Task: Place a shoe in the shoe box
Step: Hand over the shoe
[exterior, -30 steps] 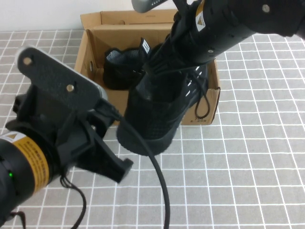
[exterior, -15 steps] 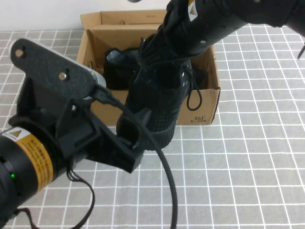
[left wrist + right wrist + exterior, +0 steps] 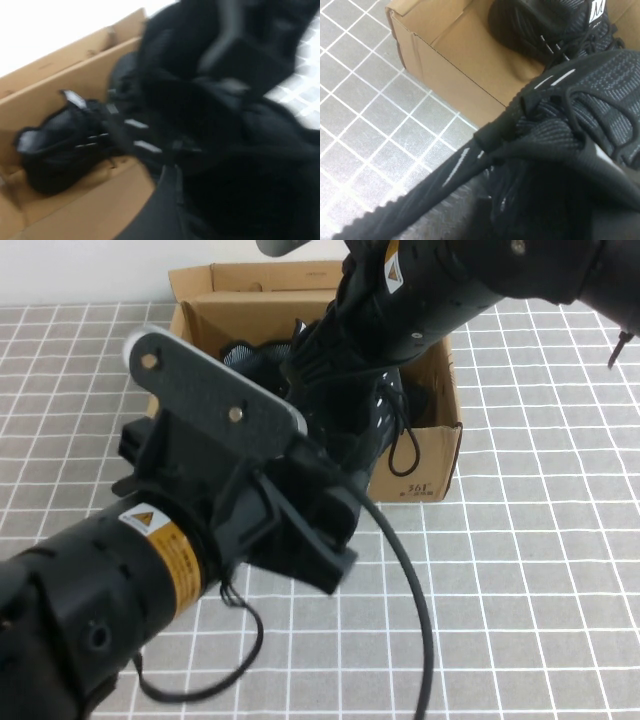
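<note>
The right gripper (image 3: 335,360) is over the front part of the box (image 3: 440,445), buried in the collar of a black shoe (image 3: 370,425). It appears clamped on that collar, since the shoe hangs from it with nothing else clearly bearing it. The grip at the top lets the shoe dangle sole-down, so it can be lowered straight into the box. In the right wrist view the shoe (image 3: 580,115) fills the near field, its laces and knit upper close to the camera, with the box's (image 3: 445,60) front wall and open floor beyond it.

The shoe straddles the front wall: its upper part is over the inside, while its lower part seems to be on the near side, hidden by the left arm. It is not yet in.

The left gripper (image 3: 300,530) is just before the box's front wall, at the shoe's lower end. Its jaws are parted; whether they are touching the shoe cannot be told; it may be there to steady or nudge the sole over the wall.

A second shoe (image 3: 65,145) already lies on the box floor, toward the robot's left, leaving the right part free for this one. The box stands on a grey checked cloth (image 3: 520,570).
</note>
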`<action>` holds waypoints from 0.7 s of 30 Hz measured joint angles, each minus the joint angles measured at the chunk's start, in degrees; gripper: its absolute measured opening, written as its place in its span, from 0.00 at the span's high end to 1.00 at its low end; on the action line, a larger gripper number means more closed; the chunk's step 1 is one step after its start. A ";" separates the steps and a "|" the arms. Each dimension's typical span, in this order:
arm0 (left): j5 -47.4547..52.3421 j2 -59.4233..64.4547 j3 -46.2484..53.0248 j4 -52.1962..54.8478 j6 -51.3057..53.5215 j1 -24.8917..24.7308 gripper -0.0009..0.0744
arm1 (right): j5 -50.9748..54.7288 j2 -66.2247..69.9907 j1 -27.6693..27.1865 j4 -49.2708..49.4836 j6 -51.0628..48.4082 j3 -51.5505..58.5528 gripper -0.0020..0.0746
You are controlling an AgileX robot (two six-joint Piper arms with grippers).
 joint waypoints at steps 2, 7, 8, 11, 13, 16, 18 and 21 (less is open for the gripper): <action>2.02 0.67 0.00 3.68 -4.48 0.00 0.11 | 0.00 0.00 0.00 0.00 0.00 0.00 0.98; 3.70 1.79 0.00 8.20 -11.17 0.00 0.11 | 0.00 0.00 0.00 0.00 0.00 -0.10 0.98; 3.38 1.93 0.00 8.61 -11.53 0.00 0.11 | 0.00 0.00 0.00 0.00 0.00 -0.10 0.98; 2.54 2.16 0.00 9.37 -12.98 0.00 0.11 | 0.00 0.00 0.00 0.12 -0.54 -0.10 0.98; 2.79 2.28 0.00 9.48 -14.58 0.00 0.11 | 0.00 0.00 0.00 0.46 -0.87 -0.10 0.98; 3.27 2.28 0.00 9.64 -16.28 0.00 0.10 | 0.00 0.00 0.00 0.65 -1.21 -0.12 0.98; 3.38 2.28 0.00 10.02 -16.76 0.00 0.10 | 0.00 0.00 0.00 0.79 -1.35 -0.33 0.98; 3.38 2.28 0.00 10.41 -17.26 0.00 0.10 | 0.00 0.00 0.00 1.12 -1.70 -1.08 0.98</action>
